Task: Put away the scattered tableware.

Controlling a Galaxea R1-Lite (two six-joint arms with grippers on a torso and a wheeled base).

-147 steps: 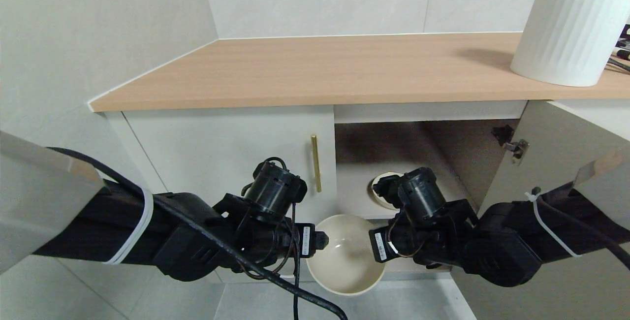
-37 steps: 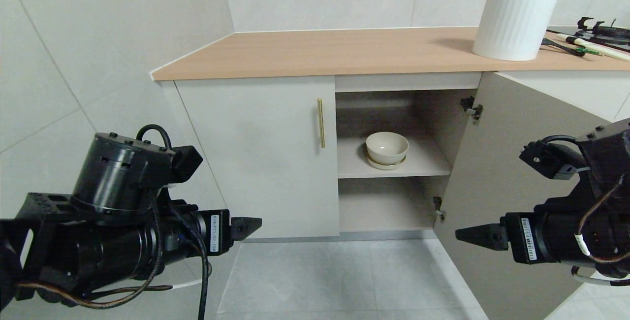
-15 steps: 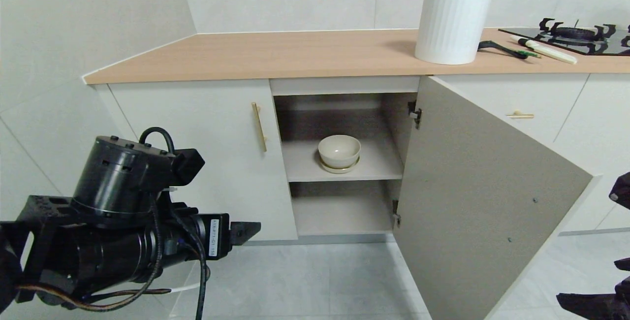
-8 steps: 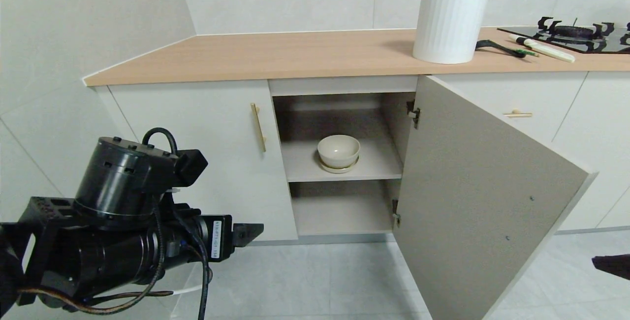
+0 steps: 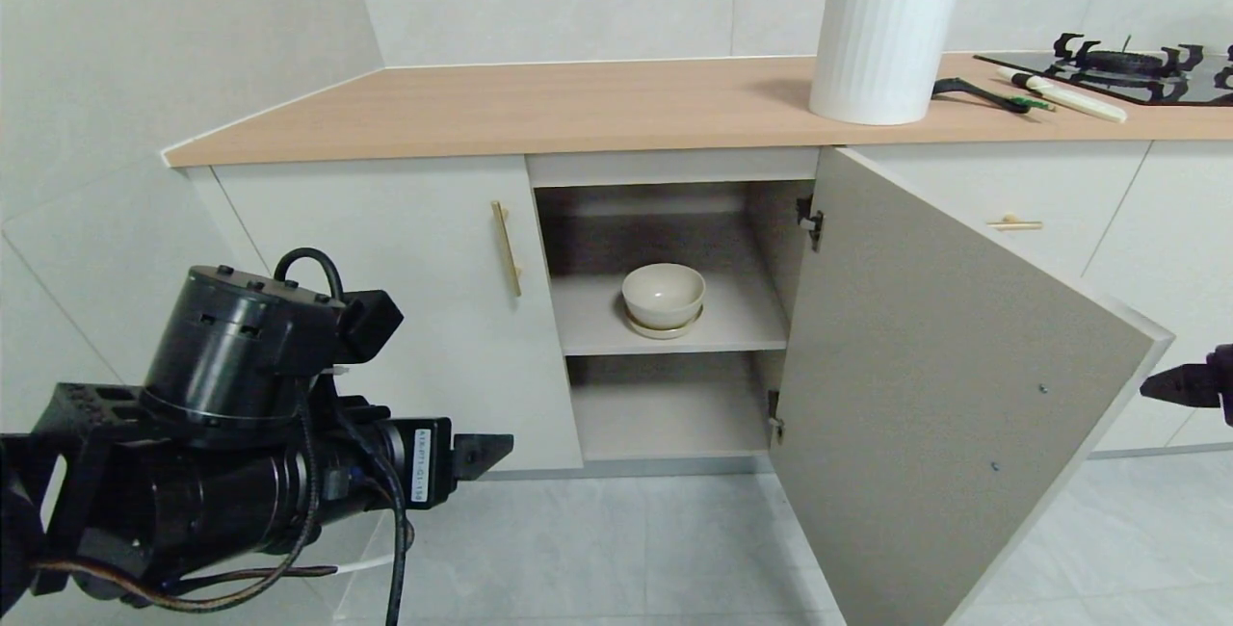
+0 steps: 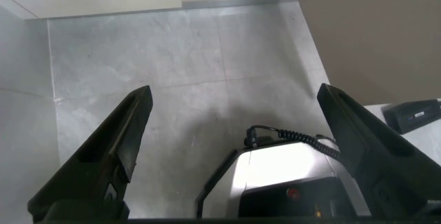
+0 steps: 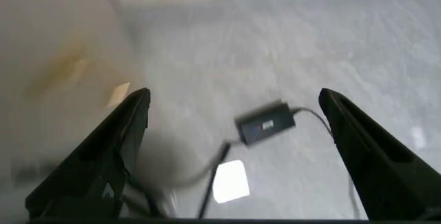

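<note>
A beige bowl sits on a small plate on the upper shelf of the open cabinet. The cabinet door stands swung out to the right. My left gripper hovers low at the left, in front of the closed left door, well away from the bowl. In the left wrist view this left gripper is open and empty above the floor tiles. My right gripper is at the right edge, just past the open door's free edge. In the right wrist view the right gripper is open and holds nothing.
A tall white ribbed cylinder stands on the wooden countertop, with utensils and a stove to its right. The closed left door carries a brass handle. The lower shelf is bare. Grey tile floor lies in front.
My right gripper has risen from the lower right corner to beside the open door's free edge. The left arm has moved away to the left, the bowl has gone from between the grippers onto the shelf, and the door has stayed put.
</note>
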